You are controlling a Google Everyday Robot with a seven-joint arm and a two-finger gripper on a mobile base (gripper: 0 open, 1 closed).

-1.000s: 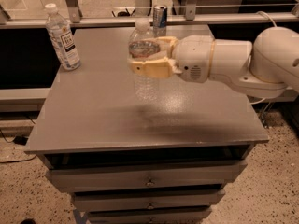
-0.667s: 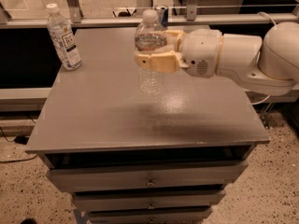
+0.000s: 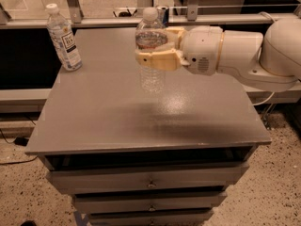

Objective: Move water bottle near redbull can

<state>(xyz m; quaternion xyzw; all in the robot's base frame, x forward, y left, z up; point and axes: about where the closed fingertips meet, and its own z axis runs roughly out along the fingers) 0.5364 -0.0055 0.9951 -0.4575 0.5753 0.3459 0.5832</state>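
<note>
The water bottle [image 3: 151,46], clear ribbed plastic with a white cap, is held upright above the middle of the grey cabinet top [image 3: 117,112]. My gripper [image 3: 156,54] comes in from the right and its tan fingers [image 3: 157,61] are shut round the bottle's middle. The redbull can [image 3: 162,14], blue and silver, stands at the far edge of the top, just behind and a little right of the bottle's cap; it is mostly hidden by the bottle and my gripper.
A second bottle with a large white printed label [image 3: 63,37] stands at the far left corner. A metal rail [image 3: 141,20] runs behind the cabinet. Drawers [image 3: 150,182] are below the front edge. My white arm [image 3: 244,53] spans the right side.
My gripper has carried the water bottle up and toward the far edge, closer to the redbull can. The labelled bottle has not moved.
</note>
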